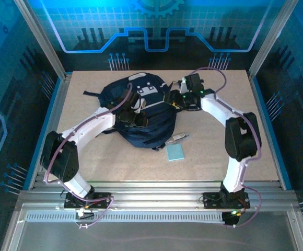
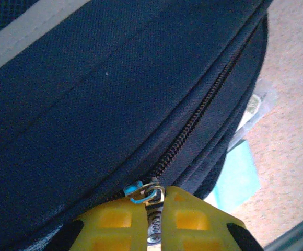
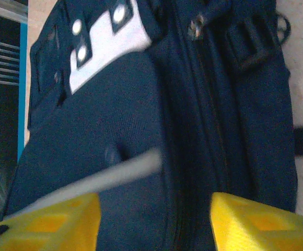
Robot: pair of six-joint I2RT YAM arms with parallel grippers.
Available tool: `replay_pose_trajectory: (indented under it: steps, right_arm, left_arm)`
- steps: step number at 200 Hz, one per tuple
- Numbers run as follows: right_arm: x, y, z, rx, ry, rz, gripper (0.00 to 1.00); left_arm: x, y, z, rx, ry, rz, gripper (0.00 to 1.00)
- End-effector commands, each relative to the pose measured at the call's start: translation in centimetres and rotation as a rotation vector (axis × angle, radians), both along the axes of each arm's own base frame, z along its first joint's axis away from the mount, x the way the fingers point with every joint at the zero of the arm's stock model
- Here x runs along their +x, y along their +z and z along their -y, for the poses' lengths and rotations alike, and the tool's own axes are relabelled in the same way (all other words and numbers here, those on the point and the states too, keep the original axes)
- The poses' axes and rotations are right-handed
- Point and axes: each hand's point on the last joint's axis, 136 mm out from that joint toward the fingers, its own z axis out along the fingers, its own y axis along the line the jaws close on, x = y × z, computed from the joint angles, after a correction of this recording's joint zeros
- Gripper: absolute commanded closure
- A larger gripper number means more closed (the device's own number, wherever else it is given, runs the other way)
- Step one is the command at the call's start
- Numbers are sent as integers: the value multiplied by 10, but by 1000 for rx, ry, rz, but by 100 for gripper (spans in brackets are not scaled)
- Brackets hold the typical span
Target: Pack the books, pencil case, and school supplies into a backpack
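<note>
Jaws on the left gripper [image 2: 152, 201] are squeezed almost closed. They pinch the small silver zipper pull [image 2: 141, 191] with its blue ring. Jaws on the right gripper [image 3: 154, 209] are spread wide and hold nothing. They hang just over the side of the big navy-blue cloth backpack [image 1: 151, 130]. A blurry grey streak crosses that view, and I cannot tell what it is.

The backpack lies flat in the middle of the tan surface [image 1: 219, 151], with one arm reaching to it from each side. A small light-blue flat pad [image 1: 175, 152] lies just beside its near edge. A see-through grey strip [image 1: 178, 138] lies between the pad and the backpack, touching the cloth or very near it.

The backpack looks soft and floppy. I think it will sag and slide if the zipper is tugged alone. So the right gripper should press down the cloth close to the zipper track [image 2: 202, 107]. The pull is tiny, hard and slippery, so it needs a tight pinch. The pad and the strip look light and thin. They lie flat, so they are best taken by their long edges. The smooth strip may slip out.
</note>
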Motion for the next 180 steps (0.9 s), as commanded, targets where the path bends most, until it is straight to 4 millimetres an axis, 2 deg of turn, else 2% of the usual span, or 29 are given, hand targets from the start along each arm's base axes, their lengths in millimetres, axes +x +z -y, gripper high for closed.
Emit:
replay_pose_trajectory:
  steps: [1, 21, 42, 64, 81, 96, 148, 180]
  right_arm:
    - [-16, 26, 5, 68, -44, 25, 38]
    - [-25, 28, -2, 113, -47, 7, 37]
    - [-26, 24, -24, 166, -24, -22, 37]
    - [-26, 6, -53, 179, 18, -79, 38]
    - [-28, -12, -64, 177, 21, -122, 39]
    - [-30, -19, -63, 179, 2, -133, 39]
    - [-57, -11, -41, 114, -14, -125, 36]
    - [-75, -18, -42, 144, -5, -154, 36]
  left_arm:
    - [10, 20, 36, -137, -38, -4, 100]
    - [10, 15, 41, -119, -60, -18, 100]
    - [4, 14, 41, -108, -77, -21, 100]
    - [0, 14, 40, -107, -74, -11, 100]
    - [-1, 13, 37, -104, -61, -2, 100]
    - [0, 12, 36, -103, -53, 8, 100]
    - [10, 8, 39, -111, -25, 20, 100]
    - [12, 12, 45, -132, -33, 37, 100]
